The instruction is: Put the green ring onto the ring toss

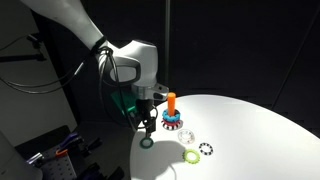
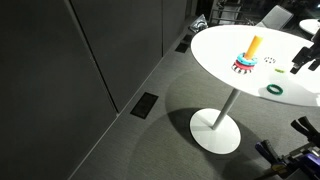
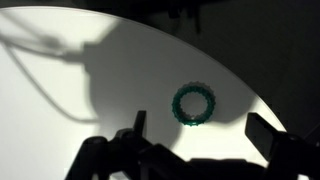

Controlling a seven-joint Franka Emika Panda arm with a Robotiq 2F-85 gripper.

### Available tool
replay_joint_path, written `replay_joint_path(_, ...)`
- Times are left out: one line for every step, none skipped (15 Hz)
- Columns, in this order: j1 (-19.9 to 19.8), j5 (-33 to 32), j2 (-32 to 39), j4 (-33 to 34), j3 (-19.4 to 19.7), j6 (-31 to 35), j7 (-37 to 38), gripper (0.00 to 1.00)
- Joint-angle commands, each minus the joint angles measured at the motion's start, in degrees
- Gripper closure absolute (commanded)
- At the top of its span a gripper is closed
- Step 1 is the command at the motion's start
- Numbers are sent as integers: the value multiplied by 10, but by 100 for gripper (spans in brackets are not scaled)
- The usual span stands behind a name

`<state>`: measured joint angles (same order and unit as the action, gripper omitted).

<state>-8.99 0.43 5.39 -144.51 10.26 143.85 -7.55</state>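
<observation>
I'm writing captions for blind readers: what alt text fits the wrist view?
A dark green ring lies flat on a white table, just beyond the gripper, whose dark jaws stand open and empty at the bottom edge. The arm's broad shadow crosses the tabletop, and the background past the table's curved rim is dark.

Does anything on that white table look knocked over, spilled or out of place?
Nothing looks broken or spilled. The ring toss stands upright. The green ring lies flat, off the peg, fairly near the table edge, with the open claw above it.
</observation>
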Motion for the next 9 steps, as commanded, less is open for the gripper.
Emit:
replay_joint_path(0, 0, 48, 10, -9, 51, 6, 0)
replay_joint_path(1, -5, 60, 10, -10, 68, 10, 0)
replay_joint_path(3, -8, 73, 10, -12, 84, 13, 0)
replay_joint_path(4, -9, 86, 12, -14, 97, 15, 0)
replay_joint_path(5, -12, 99, 14, -15, 109, 18, 0)
replay_joint_path(8, -15, 113, 17, -15, 119, 22, 0)
replay_joint_path(10, -17, 125, 20, -15, 127, 25, 0)
replay_joint_path(11, -16, 136, 24, -15, 133, 25, 0)
replay_joint_path(11, -15, 146, 29, -16, 139, 25, 0)
